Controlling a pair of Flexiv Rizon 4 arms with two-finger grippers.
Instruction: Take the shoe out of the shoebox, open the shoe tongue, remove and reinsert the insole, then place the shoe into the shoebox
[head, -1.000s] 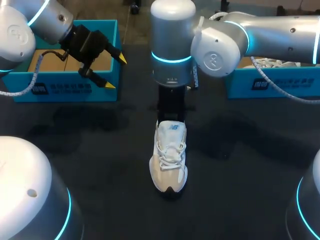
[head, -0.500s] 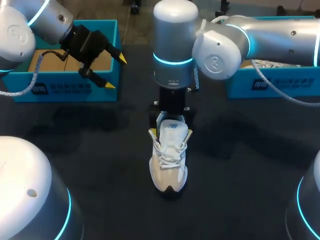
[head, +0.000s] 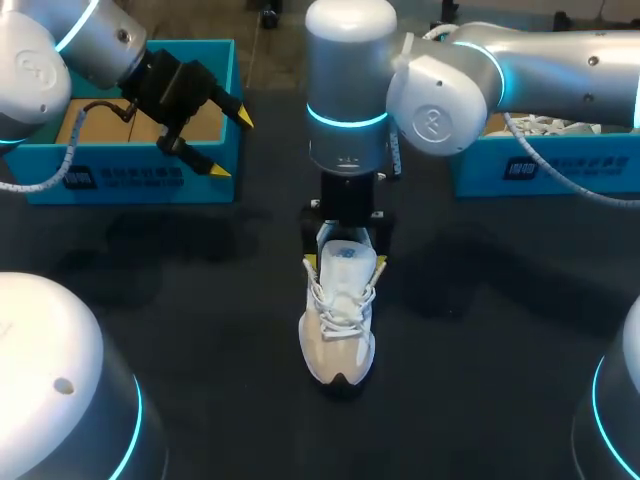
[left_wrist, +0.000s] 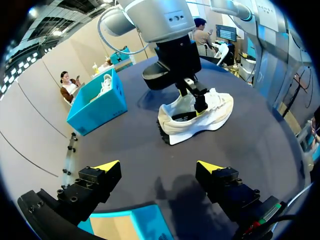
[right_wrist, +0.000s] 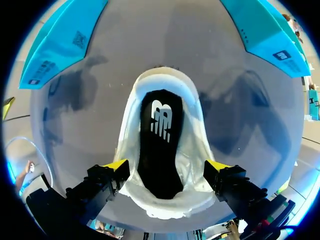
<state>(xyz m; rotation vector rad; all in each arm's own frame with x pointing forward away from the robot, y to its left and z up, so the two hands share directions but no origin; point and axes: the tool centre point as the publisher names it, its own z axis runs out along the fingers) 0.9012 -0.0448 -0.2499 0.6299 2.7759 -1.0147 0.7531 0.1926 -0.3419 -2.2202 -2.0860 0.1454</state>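
A pale cream lace-up sneaker (head: 338, 330) (left_wrist: 212, 112) (right_wrist: 195, 125) stands upright on its sole in the middle of the dark matte worktop (head: 200, 330). Its dark-tipped toe points toward the near edge and its heel toward the far edge. It is outside both boxes. The right arm comes in from the far-right side and reaches to the centre, and the right gripper (head: 345, 263) (left_wrist: 192, 100) (right_wrist: 166, 165) hangs straight down over the heel end of the sneaker. Its yellow-tipped fingers are spread wide and straddle the collar, one on each side of the opening. Whether the tips actually press on the upper cannot be told. From the right wrist, the view goes straight down into the shoe, where a black insole (right_wrist: 159, 150) with a white mark lies flat inside. The open teal cardboard shoebox (head: 130, 180) (left_wrist: 135, 220) (right_wrist: 60, 40) with a brown floor sits at the far-left corner of the worktop. The left gripper (head: 232, 144) (left_wrist: 159, 167) hovers above that box's right-hand wall with its fingers spread apart and nothing between them, well apart from the sneaker. A second teal box (head: 540, 165) (left_wrist: 97, 107) (right_wrist: 270, 30) stands at the far-right corner, partly behind the right arm. It holds another white shoe (head: 545, 125) (left_wrist: 105, 85).
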